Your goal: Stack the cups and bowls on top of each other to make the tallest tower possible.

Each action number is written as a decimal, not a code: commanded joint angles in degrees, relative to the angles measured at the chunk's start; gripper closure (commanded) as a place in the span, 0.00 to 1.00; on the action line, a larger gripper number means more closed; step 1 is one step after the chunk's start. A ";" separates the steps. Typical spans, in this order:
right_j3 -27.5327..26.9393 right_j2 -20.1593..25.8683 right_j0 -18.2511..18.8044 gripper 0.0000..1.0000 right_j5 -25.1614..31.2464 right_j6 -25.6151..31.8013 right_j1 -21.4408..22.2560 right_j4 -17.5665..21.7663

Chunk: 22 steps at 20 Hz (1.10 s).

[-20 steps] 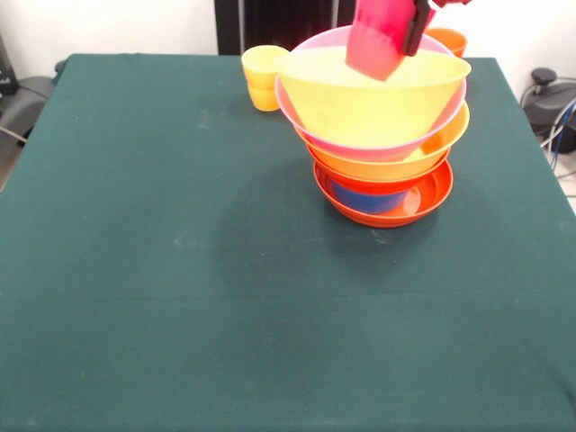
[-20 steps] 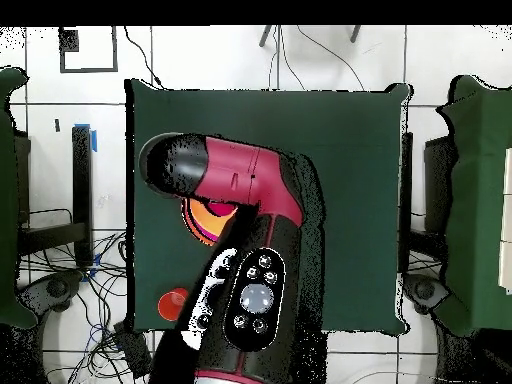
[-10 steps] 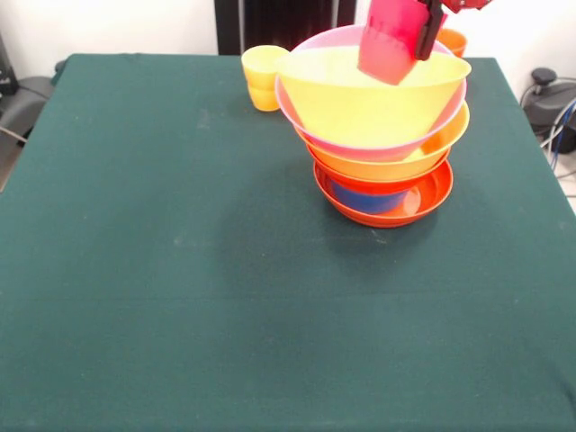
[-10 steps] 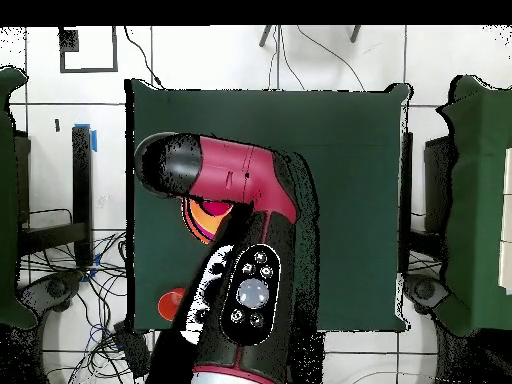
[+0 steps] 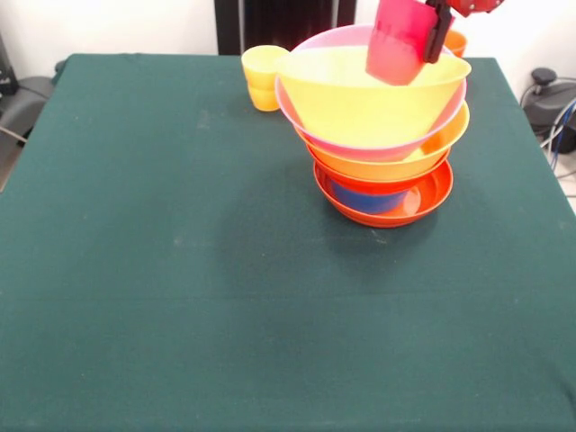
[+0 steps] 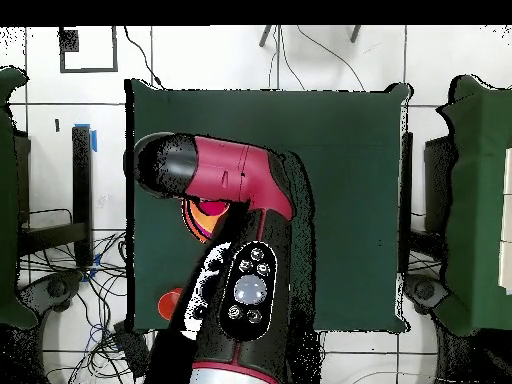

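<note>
Tower (image 5: 378,135) stands right of centre toward the far side of the tabletop (image 5: 180,297): shallow red-orange bowl (image 5: 432,193) at the base with a blue bowl (image 5: 364,198) sitting in it, then a red bowl, an orange bowl (image 5: 432,148), a translucent pink bowl (image 5: 292,112), and a large yellow bowl (image 5: 360,99) on top. End effector (image 5: 427,27) is clamped on the red-pink cup (image 5: 399,43), which hangs tilted over the far rim of the yellow bowl, not visibly resting on it. Yellow cup (image 5: 263,76) sits on the cloth just beside the tower, apart from it; orange cup (image 5: 453,40) shows partly behind the tower's far side. Judgement: bowl stacking looks largely done; the three cups remain to be placed, with the red-pink one in hand now. Other bowls, if any, are hidden. Overhead view is mostly blocked by the arm (image 6: 235,250), with only a sliver of orange and pink rim below it. Surface is a dark green cloth, flat, bare over its near half. Room: pale wall behind, dark panel at top centre, cables (image 5: 558,126) and floor clutter off the right edge; tiled floor around the tabletop in the overhead view.
</note>
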State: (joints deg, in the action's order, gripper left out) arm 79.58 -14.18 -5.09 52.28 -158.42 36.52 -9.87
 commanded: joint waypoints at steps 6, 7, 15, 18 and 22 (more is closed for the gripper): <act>4.63 7.07 0.61 1.00 4.39 6.30 -3.65 4.29; 4.58 7.07 0.57 1.00 4.56 6.25 -3.57 4.34; 3.76 7.22 0.98 1.00 5.07 6.68 -3.65 4.94; 3.47 7.13 0.98 0.00 5.78 6.59 -3.59 4.98; 2.67 6.39 0.78 0.00 6.97 6.66 -3.34 5.89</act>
State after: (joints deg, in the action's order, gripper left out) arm 79.58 -13.00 -4.99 52.61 -158.40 36.44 -9.26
